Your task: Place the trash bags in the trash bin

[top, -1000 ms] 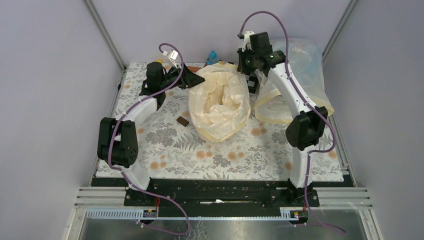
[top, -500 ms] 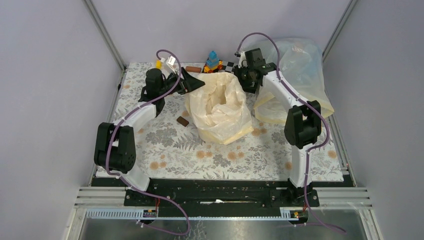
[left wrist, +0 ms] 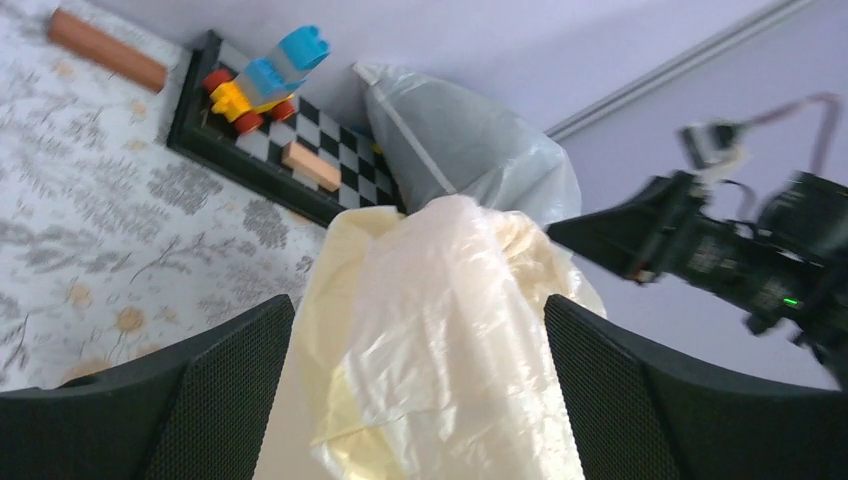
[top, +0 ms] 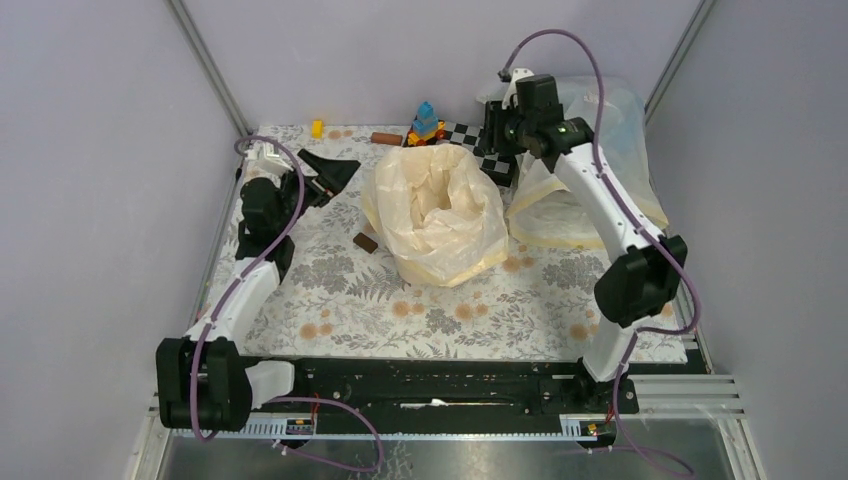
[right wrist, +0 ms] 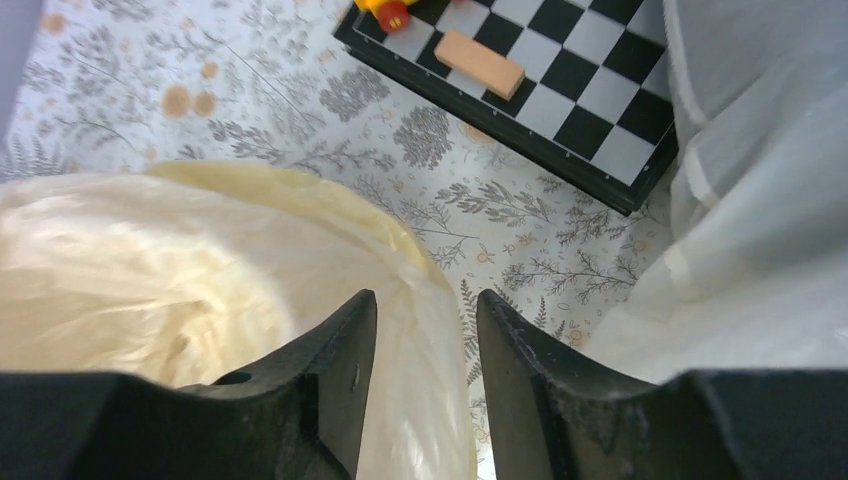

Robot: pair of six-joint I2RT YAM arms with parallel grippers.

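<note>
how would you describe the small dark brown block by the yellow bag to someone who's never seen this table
Find the big cream-yellow trash bag billowing in the middle of the floral table. Just off its left side, flat on the cloth, lies the small dark brown block. It is darker and stubbier than the reddish-brown stick by the far wall, and it lies alone.

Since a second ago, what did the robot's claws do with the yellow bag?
Both claws let go of the rim of the trash bag. The left claw opened wide and pulled back leftward. The right claw opened and lifted just above the right edge. The bag's rim sank and spread, and the checkerboard behind it stayed put.
</note>
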